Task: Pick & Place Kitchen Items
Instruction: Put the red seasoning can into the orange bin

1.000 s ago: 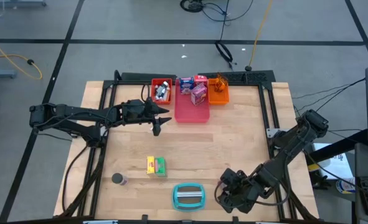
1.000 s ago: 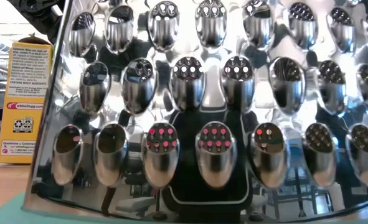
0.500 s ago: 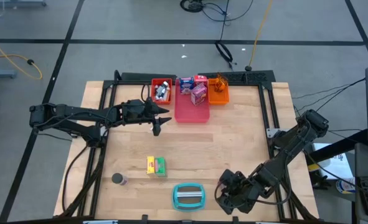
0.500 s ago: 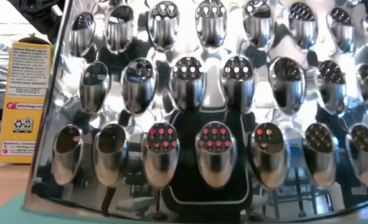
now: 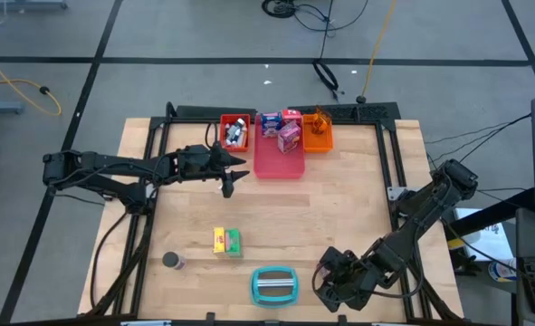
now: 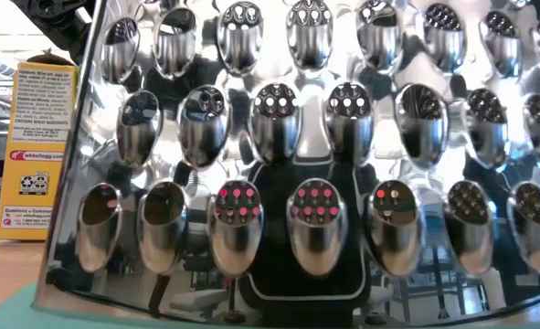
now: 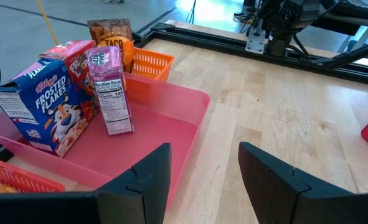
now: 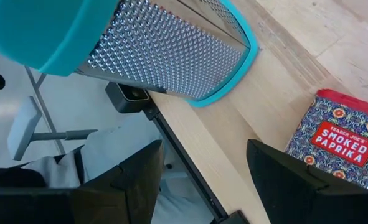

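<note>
The whole tabletop (image 5: 339, 208) is seen straight down from above. At tabletop height, the low view is almost filled by the grater (image 6: 306, 164), pressed close to the lens. The same grater (image 5: 274, 284) is shared with the overhead and right wrist views. The pink tray (image 7: 140, 140) is faced closely from the left wrist and also appears from above.

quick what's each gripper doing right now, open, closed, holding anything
Left gripper: open, holding nothing, beside the pink tray.
Right gripper: open, holding nothing, near the grater at the table's front edge.
</note>
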{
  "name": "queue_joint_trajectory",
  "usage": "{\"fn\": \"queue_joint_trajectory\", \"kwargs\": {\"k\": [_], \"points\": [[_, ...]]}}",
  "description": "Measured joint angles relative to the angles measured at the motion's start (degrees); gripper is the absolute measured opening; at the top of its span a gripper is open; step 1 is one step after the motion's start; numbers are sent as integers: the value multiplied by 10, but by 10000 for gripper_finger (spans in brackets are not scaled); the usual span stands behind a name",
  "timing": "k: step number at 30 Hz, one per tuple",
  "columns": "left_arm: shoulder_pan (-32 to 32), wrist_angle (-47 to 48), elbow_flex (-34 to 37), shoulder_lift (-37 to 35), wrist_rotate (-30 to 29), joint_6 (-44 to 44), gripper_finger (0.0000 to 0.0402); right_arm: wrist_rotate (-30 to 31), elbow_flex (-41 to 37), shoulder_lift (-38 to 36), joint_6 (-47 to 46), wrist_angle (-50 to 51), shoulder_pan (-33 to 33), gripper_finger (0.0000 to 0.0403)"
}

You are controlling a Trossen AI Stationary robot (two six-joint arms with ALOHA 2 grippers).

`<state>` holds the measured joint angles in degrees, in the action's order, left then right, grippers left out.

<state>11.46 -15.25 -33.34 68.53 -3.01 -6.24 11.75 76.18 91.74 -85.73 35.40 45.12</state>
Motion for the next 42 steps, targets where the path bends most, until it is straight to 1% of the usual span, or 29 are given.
{"fn": "queue_joint_trajectory", "kwargs": {"k": [3,8,10,15,20,32,36,42], "points": [[0,0,0,0,0,0,186,0,0,0,3,-4,0,224],[0,0,0,0,0,0,186,5,0,-6,44,-58,0,224],[0,0,0,0,0,0,186,20,0,-8,57,-67,-1,224],[0,0,0,0,0,0,186,47,0,-19,68,-62,2,224],[0,0,0,0,0,0,186,47,-4,-18,45,-39,3,224],[0,0,0,0,0,0,186,49,-10,-18,57,-43,6,224],[0,0,0,0,0,0,186,63,-10,-18,92,-45,8,224],[0,0,0,0,0,0,186,69,-10,-18,141,-86,7,224]]}}
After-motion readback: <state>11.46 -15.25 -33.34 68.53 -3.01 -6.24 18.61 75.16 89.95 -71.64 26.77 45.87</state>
